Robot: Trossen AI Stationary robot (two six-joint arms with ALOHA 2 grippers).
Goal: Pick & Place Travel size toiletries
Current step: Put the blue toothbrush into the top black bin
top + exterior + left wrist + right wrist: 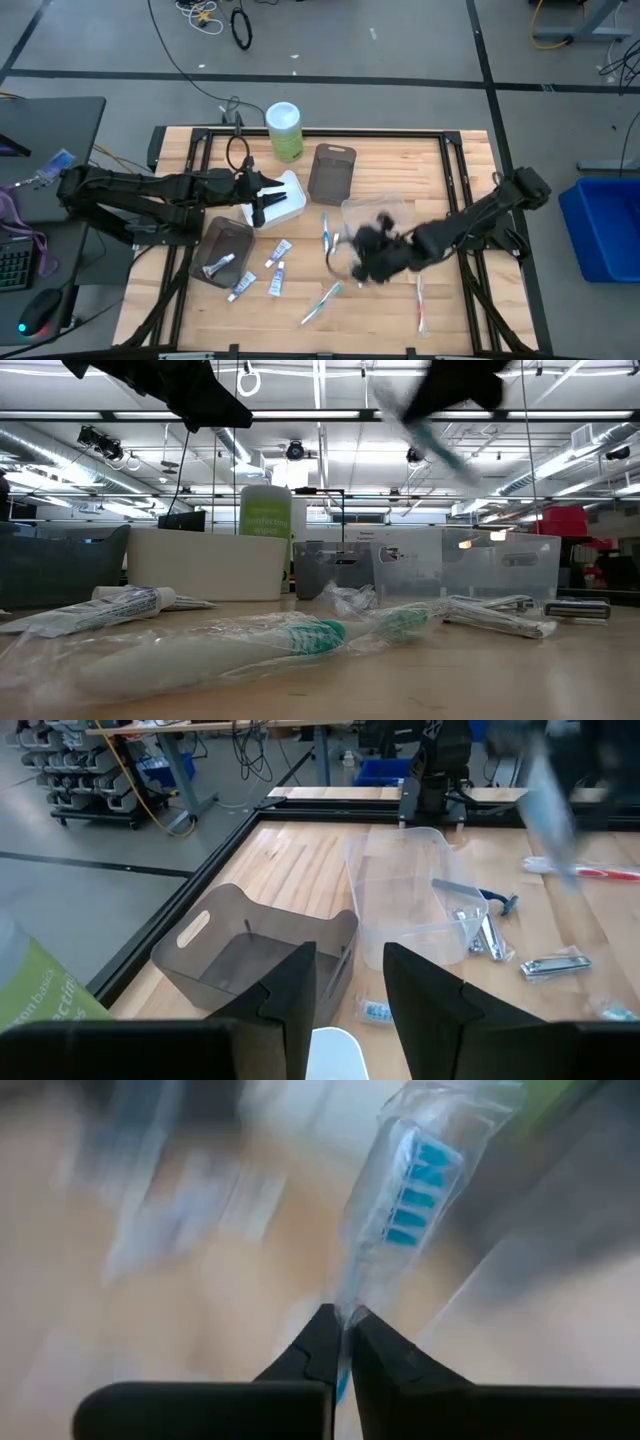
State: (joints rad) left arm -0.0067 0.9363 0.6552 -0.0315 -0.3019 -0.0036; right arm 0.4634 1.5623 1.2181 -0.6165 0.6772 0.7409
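Right gripper (341,1342) is clenched on a wrapped toothbrush (415,1190) above the worktop (380,310); left gripper (348,982) is released over the white tray (285,200).

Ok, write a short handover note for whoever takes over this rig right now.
Right gripper: shut on a wrapped toothbrush, lifted over the clear tray.
Left gripper: fingers apart, empty, above the white tray.
Done: one tube lies in the brown tray.
Left: tubes, toothbrushes, a razor and clippers on the table.
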